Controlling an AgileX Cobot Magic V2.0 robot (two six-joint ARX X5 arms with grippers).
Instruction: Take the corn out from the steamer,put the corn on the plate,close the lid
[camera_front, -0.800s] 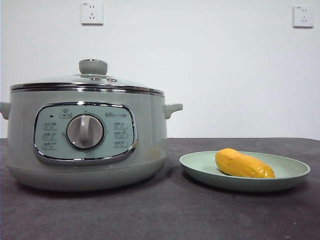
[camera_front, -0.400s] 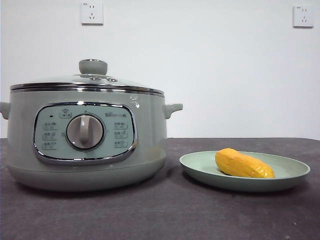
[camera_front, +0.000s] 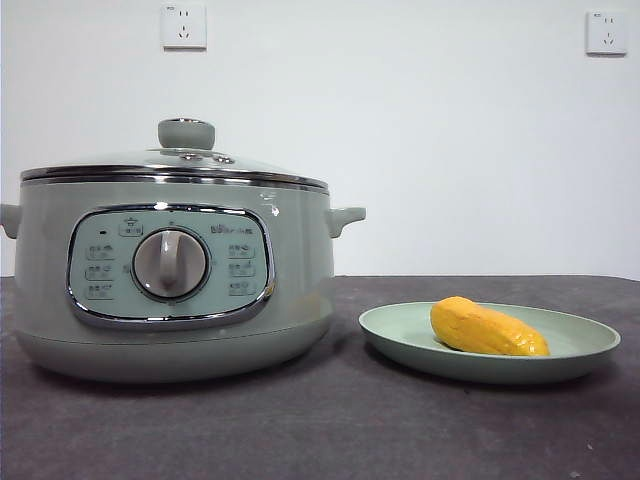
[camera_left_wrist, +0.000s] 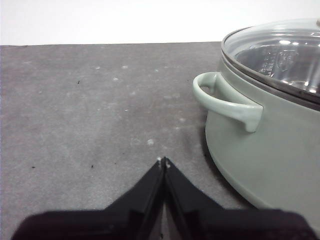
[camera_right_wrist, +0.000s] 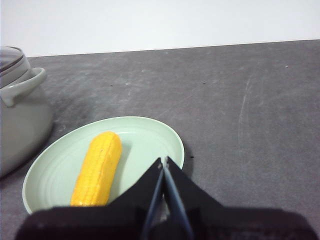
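Dark grey table carries the steamer with its glass lid seated on the rim. Beside it, the plate holds the corn lying flat. Left gripper and right gripper have jaws pressed together, empty.

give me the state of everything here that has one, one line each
steamer: closed, upright on the table
lid: seated on the steamer
corn: lying on the plate, out of the steamer
plate: flat on the table beside the steamer, holding the corn
left gripper: shut, holding nothing, near the steamer's handle
right gripper: shut, holding nothing, by the plate
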